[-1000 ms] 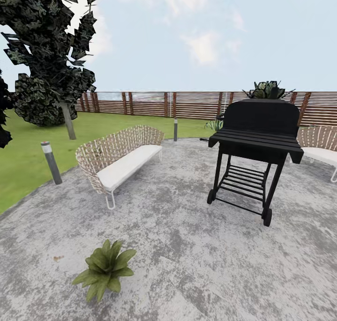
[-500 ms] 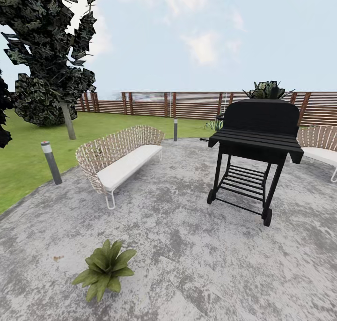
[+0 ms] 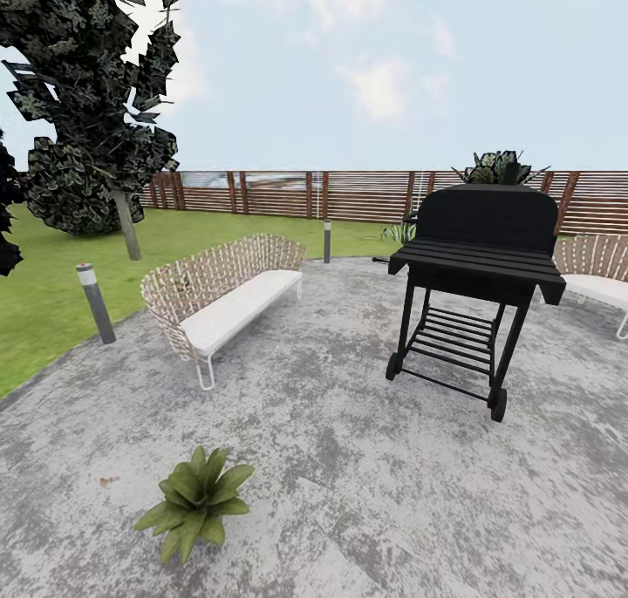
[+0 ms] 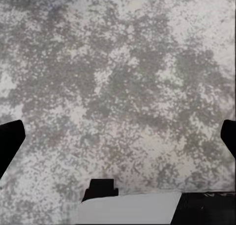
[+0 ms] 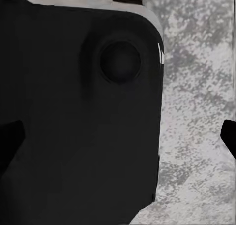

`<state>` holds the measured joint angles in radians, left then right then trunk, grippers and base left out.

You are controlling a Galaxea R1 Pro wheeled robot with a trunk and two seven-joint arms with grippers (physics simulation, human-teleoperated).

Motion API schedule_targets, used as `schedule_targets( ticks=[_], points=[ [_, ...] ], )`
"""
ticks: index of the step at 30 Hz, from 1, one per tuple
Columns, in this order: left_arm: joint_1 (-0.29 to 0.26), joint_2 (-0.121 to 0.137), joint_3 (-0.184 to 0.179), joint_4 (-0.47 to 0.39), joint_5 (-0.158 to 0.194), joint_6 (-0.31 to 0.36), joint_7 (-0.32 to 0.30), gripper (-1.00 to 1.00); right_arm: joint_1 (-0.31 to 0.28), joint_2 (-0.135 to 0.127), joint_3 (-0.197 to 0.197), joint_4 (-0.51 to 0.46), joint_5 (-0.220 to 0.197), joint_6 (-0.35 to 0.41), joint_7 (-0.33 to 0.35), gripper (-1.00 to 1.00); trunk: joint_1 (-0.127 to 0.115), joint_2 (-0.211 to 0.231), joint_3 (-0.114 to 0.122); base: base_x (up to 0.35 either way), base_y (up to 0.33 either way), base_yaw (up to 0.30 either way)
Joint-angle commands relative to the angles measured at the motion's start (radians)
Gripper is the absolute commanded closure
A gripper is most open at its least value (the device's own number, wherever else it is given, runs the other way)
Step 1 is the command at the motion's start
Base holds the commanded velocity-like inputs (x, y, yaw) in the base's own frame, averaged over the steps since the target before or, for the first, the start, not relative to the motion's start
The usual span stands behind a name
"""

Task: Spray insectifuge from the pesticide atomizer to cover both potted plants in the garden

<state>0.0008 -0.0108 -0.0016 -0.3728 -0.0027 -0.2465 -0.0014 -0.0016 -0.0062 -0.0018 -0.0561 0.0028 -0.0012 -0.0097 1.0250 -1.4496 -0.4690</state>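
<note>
Potted plant [image 3: 194, 500] low on patio [image 3: 349, 458], ahead toward left arm's side. Spray bottle unseen. Grippers' opening can't be judged; nothing visibly held.

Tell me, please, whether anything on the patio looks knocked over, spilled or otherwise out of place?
Nothing stands out. The black grill stands upright on the patio, the wicker bench sits level on its legs, and the potted plant is upright with no soil scattered around it.
</note>
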Motion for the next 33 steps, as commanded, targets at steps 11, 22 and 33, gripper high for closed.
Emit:
schedule_targets(
  ticks=[11,22,33],
  points=[
    [-0.056,-0.019,0.0,-0.053,0.001,-0.092,0.0,-1.0,0.0,0.002,-0.001,-0.245,0.001,0.0,0.0,-1.0,0.0,0.0,-0.001,0.0,0.0,0.0],
    [-0.095,-0.022,0.003,-0.05,0.0,-0.166,0.0,-1.0,0.0,0.003,-0.004,-0.359,-0.004,0.0,-0.001,-1.0,0.0,0.0,-0.001,0.0,0.0,0.0],
    [-0.095,-0.021,0.003,-0.044,0.004,-0.166,0.0,-1.0,0.0,0.003,-0.005,-0.36,-0.006,0.0,0.002,-1.0,0.0,0.0,-0.001,0.0,0.0,0.0]
  ],
)
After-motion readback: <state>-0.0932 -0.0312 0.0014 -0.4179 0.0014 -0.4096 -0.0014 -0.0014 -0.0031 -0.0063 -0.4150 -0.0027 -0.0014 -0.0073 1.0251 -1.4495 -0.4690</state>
